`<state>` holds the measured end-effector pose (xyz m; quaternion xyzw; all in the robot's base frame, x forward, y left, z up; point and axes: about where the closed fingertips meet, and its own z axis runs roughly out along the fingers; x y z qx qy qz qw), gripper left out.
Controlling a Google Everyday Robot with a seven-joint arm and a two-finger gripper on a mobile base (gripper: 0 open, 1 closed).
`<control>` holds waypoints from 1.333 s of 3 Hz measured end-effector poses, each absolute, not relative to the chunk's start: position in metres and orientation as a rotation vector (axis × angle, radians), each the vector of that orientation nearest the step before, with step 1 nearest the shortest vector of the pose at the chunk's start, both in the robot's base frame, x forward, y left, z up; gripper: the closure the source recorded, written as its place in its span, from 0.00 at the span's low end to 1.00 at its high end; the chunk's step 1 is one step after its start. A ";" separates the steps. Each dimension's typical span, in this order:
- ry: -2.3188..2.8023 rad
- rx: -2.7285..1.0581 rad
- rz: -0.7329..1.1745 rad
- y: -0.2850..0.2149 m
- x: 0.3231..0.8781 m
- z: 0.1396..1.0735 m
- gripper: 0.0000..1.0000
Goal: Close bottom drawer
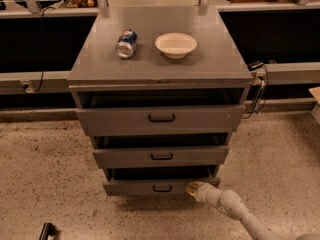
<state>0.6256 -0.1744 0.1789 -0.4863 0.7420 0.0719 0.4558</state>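
You can see the grey metal cabinet (215, 66) with three flat drawer fronts. The bottom drawer (130, 187) sits lowest, at 6 o'clock, and sticks out a little, with a dark gap above it. It has a small black handle (162, 188). Your gripper (194, 188) is at 5 o'clock, its tan tip touching the right end of that drawer front, fingers pressed together. The smooth white arm (235, 211) leans over the speckled floor (45, 174). On top lie a shiny can (126, 43) on its side and a round white bowl (175, 45).
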 end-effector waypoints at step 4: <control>1.726 -1.226 0.414 -0.158 0.615 0.197 1.00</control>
